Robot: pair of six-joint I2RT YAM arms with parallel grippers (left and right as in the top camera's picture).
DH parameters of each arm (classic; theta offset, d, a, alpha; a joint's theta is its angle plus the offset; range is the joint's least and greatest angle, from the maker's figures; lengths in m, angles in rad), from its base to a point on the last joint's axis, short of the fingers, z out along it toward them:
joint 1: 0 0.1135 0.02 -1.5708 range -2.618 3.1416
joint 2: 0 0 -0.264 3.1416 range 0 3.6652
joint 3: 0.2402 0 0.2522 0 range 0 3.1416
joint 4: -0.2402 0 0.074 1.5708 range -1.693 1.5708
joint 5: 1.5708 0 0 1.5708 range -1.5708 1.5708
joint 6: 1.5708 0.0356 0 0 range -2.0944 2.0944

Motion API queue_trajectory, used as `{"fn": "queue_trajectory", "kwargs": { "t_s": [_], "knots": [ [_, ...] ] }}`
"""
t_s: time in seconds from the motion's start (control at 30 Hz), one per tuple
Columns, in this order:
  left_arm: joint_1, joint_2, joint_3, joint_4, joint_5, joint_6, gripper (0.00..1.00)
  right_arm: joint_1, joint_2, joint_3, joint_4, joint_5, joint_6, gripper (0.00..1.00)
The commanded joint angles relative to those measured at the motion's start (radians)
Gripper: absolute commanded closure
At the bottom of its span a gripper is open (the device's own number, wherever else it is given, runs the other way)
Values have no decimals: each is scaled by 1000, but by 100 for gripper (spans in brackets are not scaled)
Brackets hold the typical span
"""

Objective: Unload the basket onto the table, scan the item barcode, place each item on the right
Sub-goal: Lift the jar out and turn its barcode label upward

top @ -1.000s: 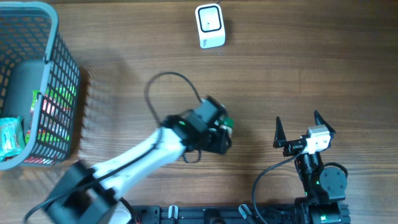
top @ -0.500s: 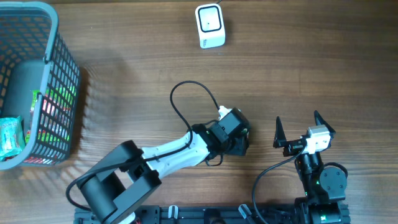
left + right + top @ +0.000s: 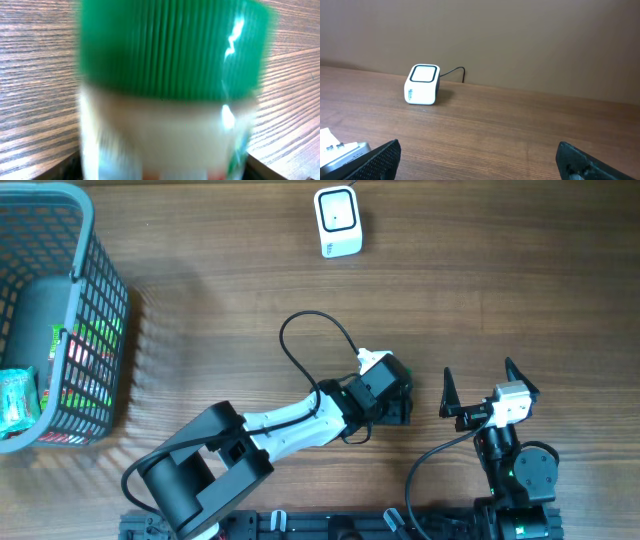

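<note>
A white bottle with a ribbed green cap fills the left wrist view, blurred, sitting between the jaws, whose dark edges flank it at the bottom corners. Whether they still press on it is unclear. Overhead, my left gripper is low over the table at centre right and hides the bottle. My right gripper stands just to its right, open and empty. The white barcode scanner sits at the far edge of the table, and it also shows in the right wrist view as a small box.
A grey mesh basket with a green packet and other items stands at the far left. The left arm's black cable loops over the table. A brown wall rises behind the scanner.
My left arm has shifted a short way right, carrying its gripper a little nearer the right gripper. The right arm has not moved.
</note>
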Motion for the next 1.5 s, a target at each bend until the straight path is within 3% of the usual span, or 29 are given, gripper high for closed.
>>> {"fn": "queue_trajectory", "kwargs": {
  "t_s": [0.0, 0.07, 0.13, 0.17, 0.27, 0.43, 0.57, 0.73, 0.93, 1.0, 1.07, 1.13, 1.27, 1.4, 1.47],
  "knots": [
    [-11, 76, -44, -37, -13, -5, 20, -4, -6, -1, 2, -9, -5, 0],
    [-11, 76, -44, -37, -13, -5, 11, -4, -6, -1, 2, -9, -5, 0],
    [-10, 74, -43, -29, -13, 7, 9, -4, -6, -1, 2, -9, -5, 0],
    [-4, 66, -33, -31, -14, 34, 0, -4, -6, -1, 2, -9, -5, 0],
    [10, 13, 17, -85, -90, 150, 0, -4, -6, -1, 2, -9, -5, 0],
    [4, -19, 50, -95, -149, 471, 0, -4, -6, -1, 2, -9, -5, 0],
    [5, -18, 50, -33, -206, 561, 0, -4, -6, -1, 2, -9, -6, 0],
    [10, -17, 50, 76, -207, 560, 0, -4, -6, -1, 2, -9, -5, 0],
    [9, 47, 50, 80, -128, 552, 0, -4, -6, -1, 2, -9, -5, 0],
    [9, 60, 50, 78, -128, 552, 7, -4, -6, -1, 2, -9, -5, 0],
    [9, 62, 50, 71, -125, 553, 22, -4, -6, -1, 2, -9, -6, 0],
    [12, 58, 50, 90, -139, 560, 25, -4, -6, -1, 2, -9, -5, 0],
    [23, -17, 51, 18, -330, 543, 26, -4, -6, -1, 2, -9, -5, 0],
    [23, -49, 51, -142, -425, 344, 23, -4, -6, -1, 2, -9, -5, 0],
    [22, -37, 48, -204, -423, 258, 17, -4, -6, -1, 2, -9, -6, 0]
  ]
}}
